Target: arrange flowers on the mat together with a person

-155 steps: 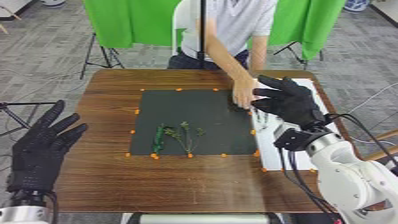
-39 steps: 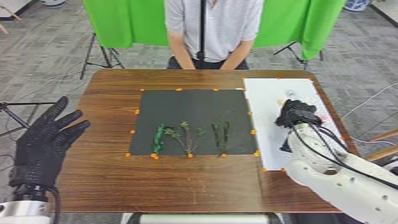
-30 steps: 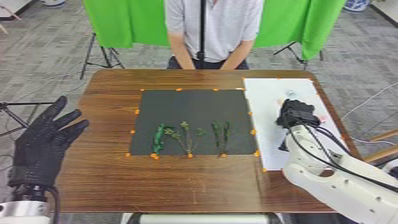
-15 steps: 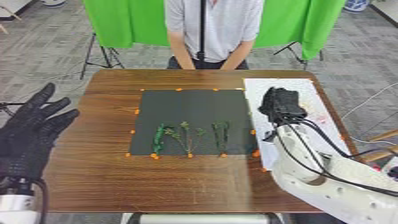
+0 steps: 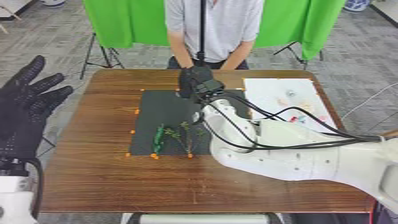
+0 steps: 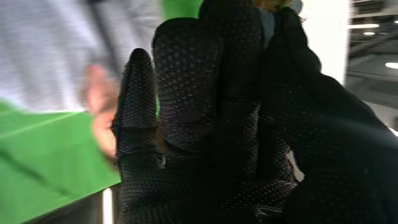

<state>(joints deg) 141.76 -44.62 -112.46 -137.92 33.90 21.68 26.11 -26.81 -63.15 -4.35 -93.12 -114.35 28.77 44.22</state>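
Right hand [image 5: 197, 82] over mat's [image 5: 164, 110] far part, thumb and fingers partly closed. Left hand [image 5: 19, 117] at table's [image 5: 89, 180] left, fingers apart. Green sprigs [image 5: 159, 140] on mat, near side.

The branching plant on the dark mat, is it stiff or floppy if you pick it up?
The branching plant would probably bend easily, since its stems look so thin. It's likely very light, with just skinny stems and little tufts. It probably wouldn't roll far on the dark mat, because its branches spread apart.
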